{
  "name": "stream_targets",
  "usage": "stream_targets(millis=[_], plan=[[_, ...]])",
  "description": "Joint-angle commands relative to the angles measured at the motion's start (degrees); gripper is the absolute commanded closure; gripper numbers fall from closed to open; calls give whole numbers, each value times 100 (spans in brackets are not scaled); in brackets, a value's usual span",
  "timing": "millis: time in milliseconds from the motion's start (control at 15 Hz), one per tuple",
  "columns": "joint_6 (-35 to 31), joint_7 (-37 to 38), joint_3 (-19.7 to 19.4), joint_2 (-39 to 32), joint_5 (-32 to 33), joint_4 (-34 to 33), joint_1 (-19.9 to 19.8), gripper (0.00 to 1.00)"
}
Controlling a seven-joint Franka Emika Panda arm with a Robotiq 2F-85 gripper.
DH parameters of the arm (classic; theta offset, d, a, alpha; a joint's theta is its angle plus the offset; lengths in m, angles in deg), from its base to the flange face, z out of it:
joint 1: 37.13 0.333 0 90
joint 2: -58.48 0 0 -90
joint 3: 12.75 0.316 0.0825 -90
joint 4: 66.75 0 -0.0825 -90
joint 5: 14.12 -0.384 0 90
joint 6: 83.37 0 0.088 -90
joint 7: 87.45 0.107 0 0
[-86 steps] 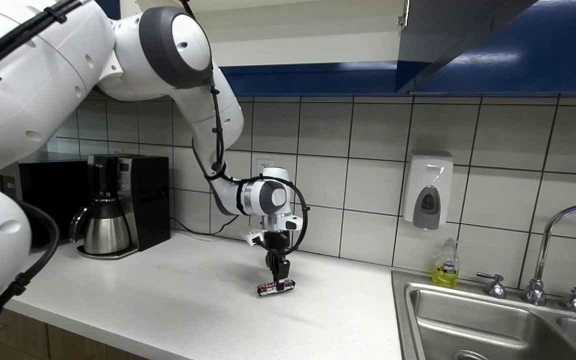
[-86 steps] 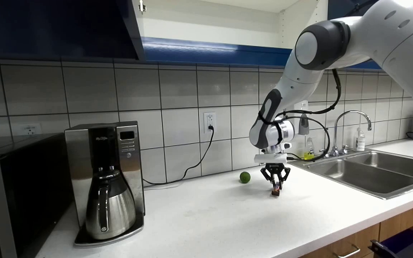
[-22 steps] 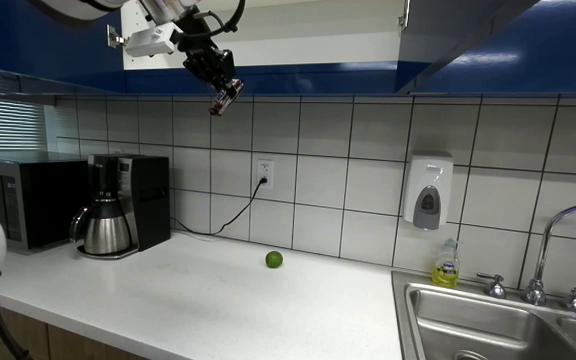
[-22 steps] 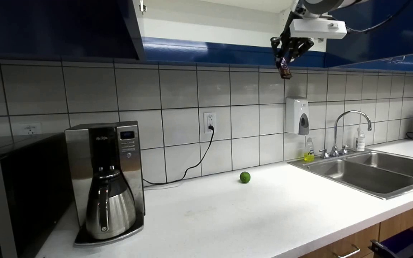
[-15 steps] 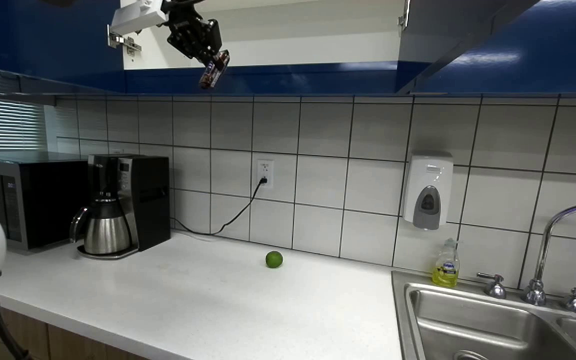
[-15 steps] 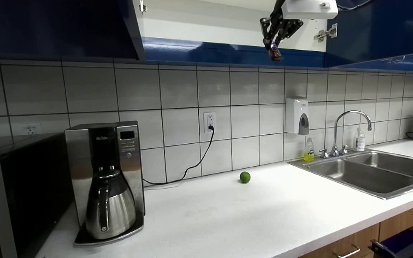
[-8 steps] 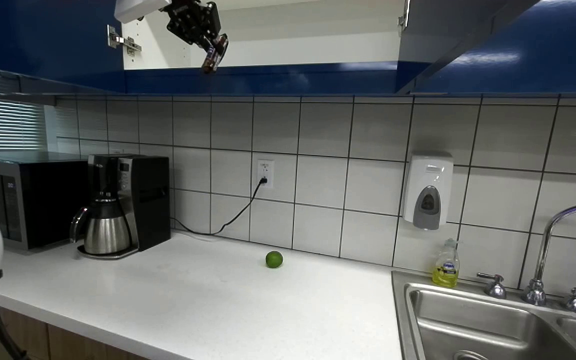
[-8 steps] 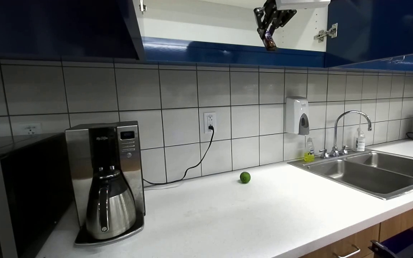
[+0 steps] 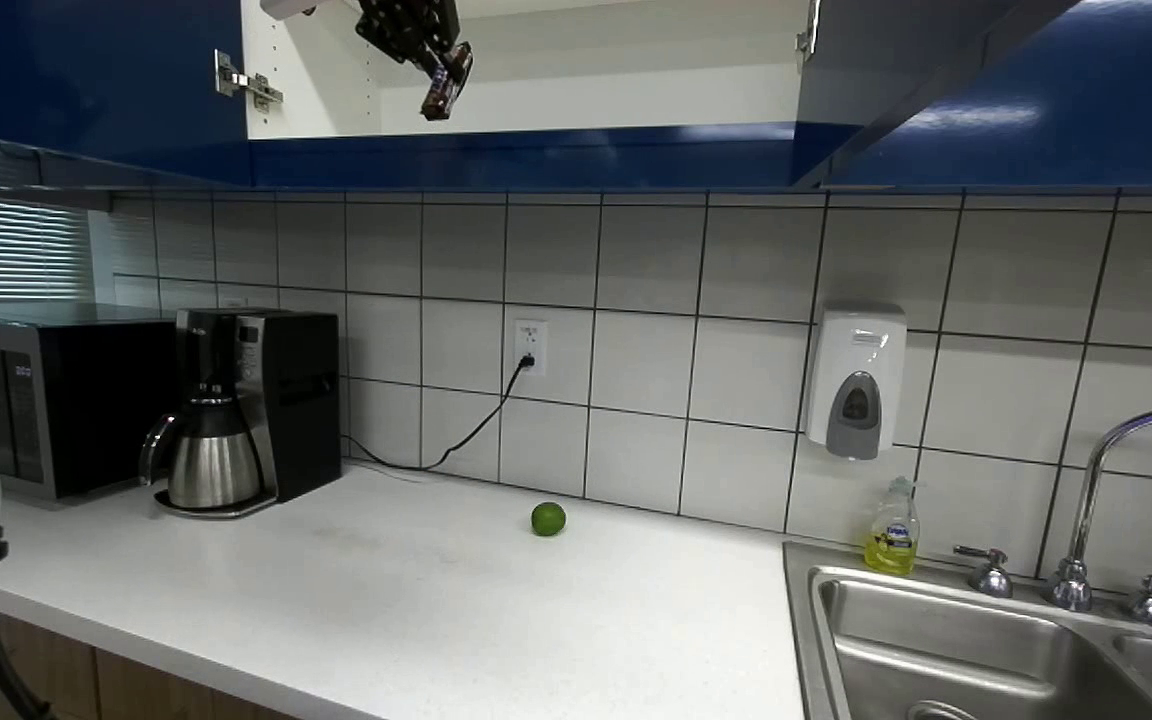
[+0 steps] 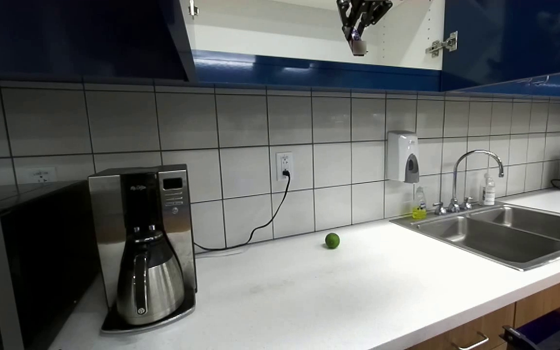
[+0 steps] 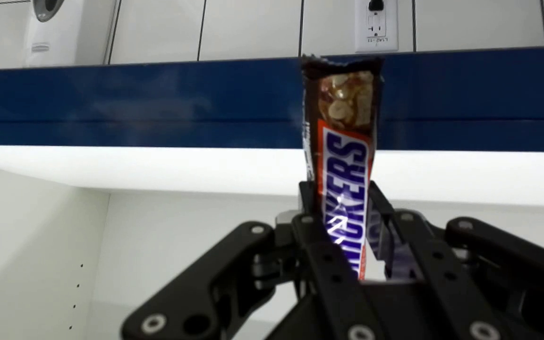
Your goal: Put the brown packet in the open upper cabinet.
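The brown packet (image 9: 442, 92) is a dark brown snack bar wrapper with white and blue lettering, also seen in an exterior view (image 10: 358, 47) and the wrist view (image 11: 345, 156). My gripper (image 11: 340, 200) is shut on it, a finger on each side. The packet hangs tilted down from the fingers (image 9: 448, 58). The open upper cabinet (image 9: 626, 95) has a white interior and a blue bottom edge (image 10: 280, 70). In both exterior views the packet shows against the interior, its lower end just above that edge. How deep it is inside, I cannot tell.
Open blue doors flank the cabinet, one on the left (image 9: 106, 90) and one on the right (image 9: 896, 90). A hinge (image 10: 443, 44) juts at one side wall. Below are a green ball (image 9: 548, 519), a coffee maker (image 10: 144, 248), a soap dispenser (image 9: 856, 380) and a sink (image 9: 806, 620).
My gripper has lifted the packet from the countertop up to the cabinet. Over the last second it has risen further, from in front of the blue edge to above it.
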Motion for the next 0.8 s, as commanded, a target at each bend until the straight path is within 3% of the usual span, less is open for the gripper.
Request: stream_targets(millis=[0, 733], plan=[[387, 67, 86, -477, 33, -751, -80, 93], [1187, 457, -11, -1576, -57, -2300, 131, 93]])
